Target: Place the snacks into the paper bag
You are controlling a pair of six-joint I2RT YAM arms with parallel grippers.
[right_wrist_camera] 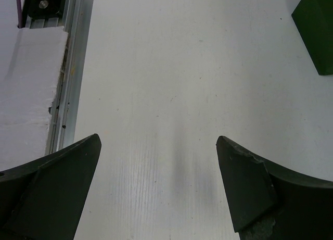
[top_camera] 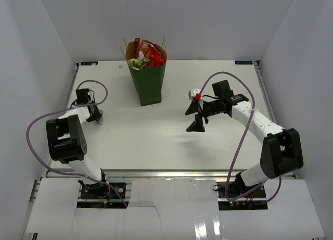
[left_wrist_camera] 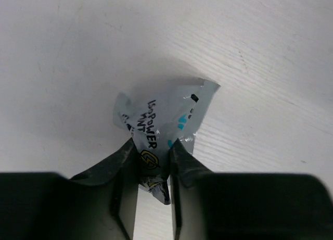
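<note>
Snacks (top_camera: 144, 55) fill the top of the green paper bag (top_camera: 149, 86), upright at the far side of the desk (top_camera: 156, 141); one crumpled silver mint packet (left_wrist_camera: 166, 112) sits well left of it, pinched between the nearly closed left fingers (top_camera: 97, 116). Right fingers (top_camera: 197, 116) spread wide, holding nothing

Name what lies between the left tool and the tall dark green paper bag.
Only bare white tabletop separates left tool from paper bag in the top view.
</note>
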